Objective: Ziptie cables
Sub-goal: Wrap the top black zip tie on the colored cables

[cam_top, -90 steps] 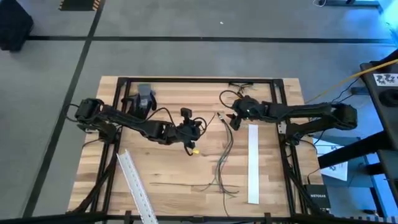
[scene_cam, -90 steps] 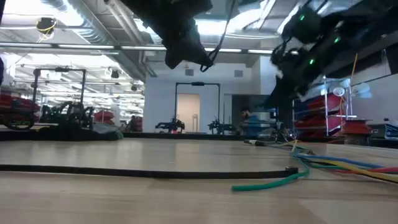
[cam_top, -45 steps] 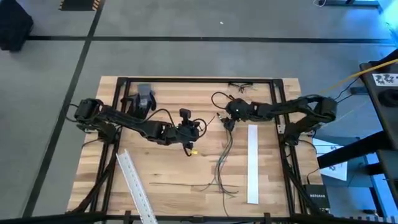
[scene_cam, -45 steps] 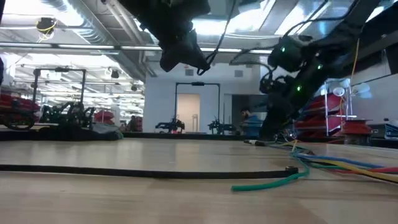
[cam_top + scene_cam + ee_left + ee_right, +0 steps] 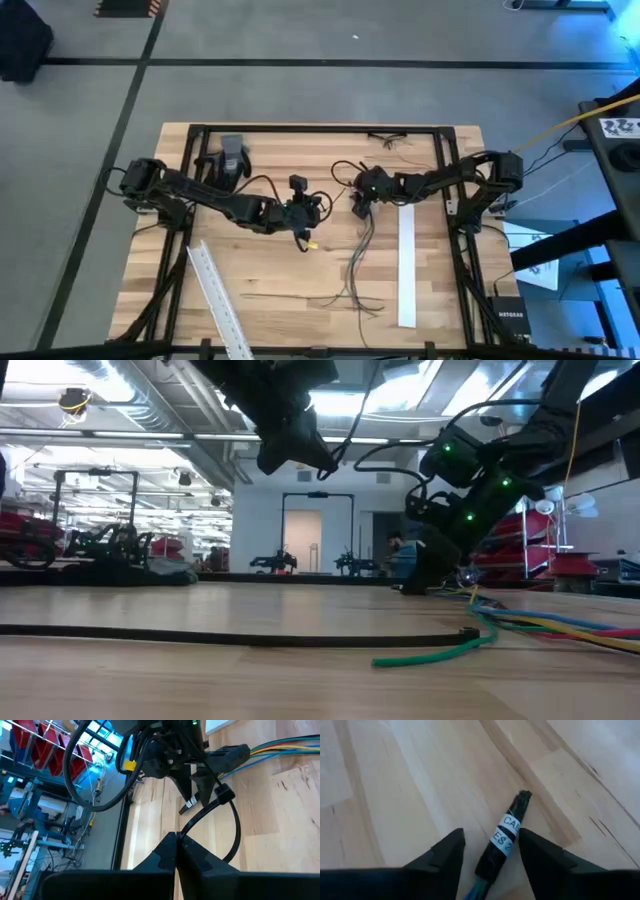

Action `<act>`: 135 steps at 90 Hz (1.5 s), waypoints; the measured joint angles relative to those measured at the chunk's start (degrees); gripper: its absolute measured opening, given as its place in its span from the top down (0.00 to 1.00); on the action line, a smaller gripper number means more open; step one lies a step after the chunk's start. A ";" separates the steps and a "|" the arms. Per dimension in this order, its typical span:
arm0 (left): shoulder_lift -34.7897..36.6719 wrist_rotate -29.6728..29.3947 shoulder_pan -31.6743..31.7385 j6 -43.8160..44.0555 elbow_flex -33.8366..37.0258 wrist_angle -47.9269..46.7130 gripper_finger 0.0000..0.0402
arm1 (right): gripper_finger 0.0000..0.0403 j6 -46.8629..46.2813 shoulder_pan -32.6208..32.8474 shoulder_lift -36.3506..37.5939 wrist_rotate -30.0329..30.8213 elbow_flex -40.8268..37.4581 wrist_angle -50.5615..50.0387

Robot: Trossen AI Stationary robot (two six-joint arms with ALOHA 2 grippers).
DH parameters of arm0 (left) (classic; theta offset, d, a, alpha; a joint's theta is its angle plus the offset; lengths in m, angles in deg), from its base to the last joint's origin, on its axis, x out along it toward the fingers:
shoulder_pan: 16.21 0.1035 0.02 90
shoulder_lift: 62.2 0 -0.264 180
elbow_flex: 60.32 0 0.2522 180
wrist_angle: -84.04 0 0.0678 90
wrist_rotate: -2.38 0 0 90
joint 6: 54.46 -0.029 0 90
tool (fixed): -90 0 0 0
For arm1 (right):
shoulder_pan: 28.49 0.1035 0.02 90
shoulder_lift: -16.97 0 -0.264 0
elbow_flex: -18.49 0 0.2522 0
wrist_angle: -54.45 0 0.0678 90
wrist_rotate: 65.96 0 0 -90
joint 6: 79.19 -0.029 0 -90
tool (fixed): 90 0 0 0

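The cables [image 5: 358, 255] lie loosely bunched on the wooden table, running from its middle toward the near edge. In the low view they show as green, yellow and blue strands [image 5: 530, 625]. Their far end is bound in black tape with a white label [image 5: 506, 840]. My right gripper [image 5: 358, 203] is down at that end, open, with one finger on each side of it [image 5: 491, 836]. My left gripper [image 5: 318, 205] hovers just left of it, shut on a looped black zip tie [image 5: 227, 820]. My left gripper pinches the zip tie's tail [image 5: 181, 834] between its two fingertips, coming level from the table's left. The loop and its head [image 5: 223, 795] stand out beyond the fingers, clear of the table. Whether my right gripper's fingers touch the taped end, I cannot tell.
Two long white strips lie on the table, a plain one at the right [image 5: 406, 262] and a slotted one slanting at the near left [image 5: 215, 298]. A grey object [image 5: 232, 155] sits at the far left. A black strand [image 5: 230, 635] lies along the near part of the table.
My right gripper has moved toward the table's left edge and gone down to the table, arriving at the cables' taped end.
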 joint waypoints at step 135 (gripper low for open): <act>-0.02 0.00 -0.33 -0.04 0.00 -0.05 1.00 | 0.97 0.32 -0.13 -0.24 -2.69 -0.32 1.24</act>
